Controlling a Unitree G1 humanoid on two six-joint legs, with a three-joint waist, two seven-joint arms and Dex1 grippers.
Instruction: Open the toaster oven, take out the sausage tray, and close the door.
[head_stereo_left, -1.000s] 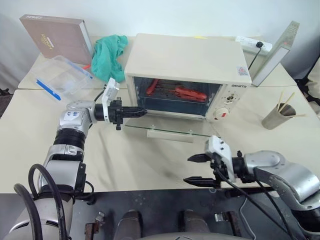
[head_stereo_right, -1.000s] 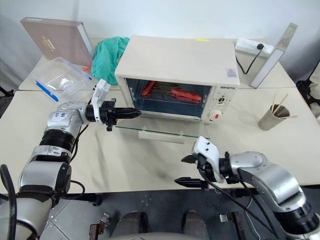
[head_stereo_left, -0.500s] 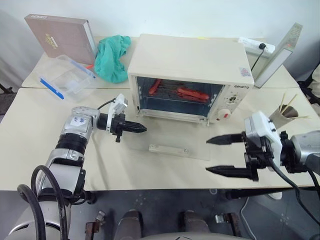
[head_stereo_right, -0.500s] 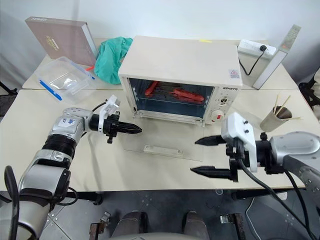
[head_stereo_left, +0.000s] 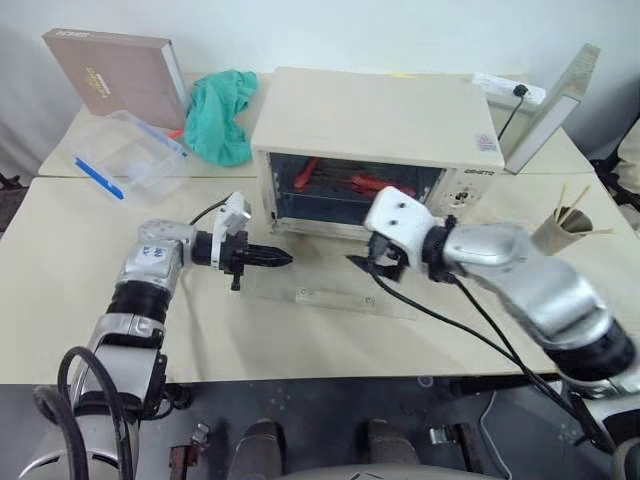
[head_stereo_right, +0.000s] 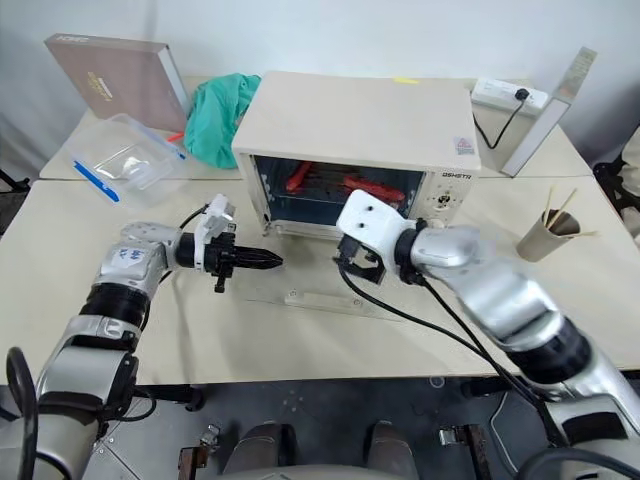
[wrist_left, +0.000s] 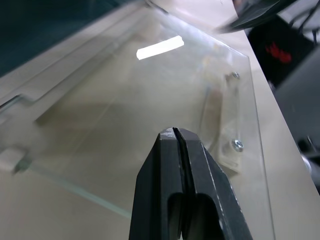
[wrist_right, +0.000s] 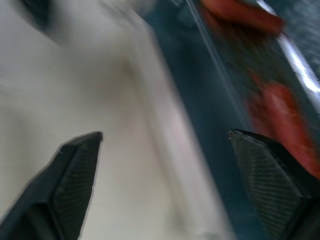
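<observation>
Two pincers flank the door (head_stereo_left: 335, 290), lying open before the toaster oven (head_stereo_left: 375, 135).

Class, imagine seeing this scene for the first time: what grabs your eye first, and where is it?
The toaster oven mid-table, its glass door lying flat open and red sausages on the sausage tray inside. The open right gripper reaches toward the cavity; the shut left gripper hovers at the door's left edge.

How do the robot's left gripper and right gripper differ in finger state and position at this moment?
The left gripper is shut, its fingers pressed together over the open glass door; the right gripper is spread open, aimed into the toaster oven at the sausage tray. Both hold nothing.
</observation>
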